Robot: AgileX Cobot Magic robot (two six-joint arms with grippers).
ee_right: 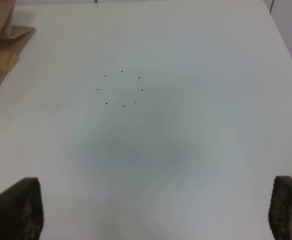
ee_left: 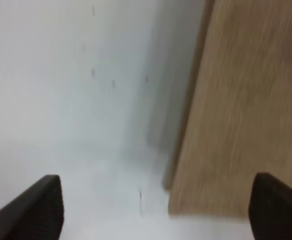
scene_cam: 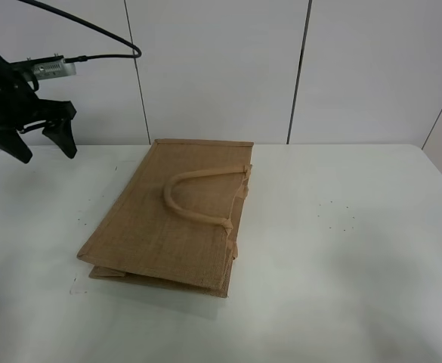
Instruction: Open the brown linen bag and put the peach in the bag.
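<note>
The bag (scene_cam: 177, 215) lay flat mid-desk (scene_cam: 341, 249). The left tool (scene_cam: 38, 145) hung spread wide and empty at far left; the right tool (ee_right: 153, 212) likewise gaped empty.

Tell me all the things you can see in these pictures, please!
brown linen bag: one, tan-brown, lying flat and folded shut in the middle of the table
bag handle: one showing, lighter beige, a loop lying on top of the bag
table: one, white, under everything
ring of tiny dots: one, dark, on the table apart from the bag
wall panels: white, behind the table
peach: none in any view
left gripper: one, black, open, raised off the bag's far left side
right gripper: one, black, open, above bare table; wrist view only
</note>
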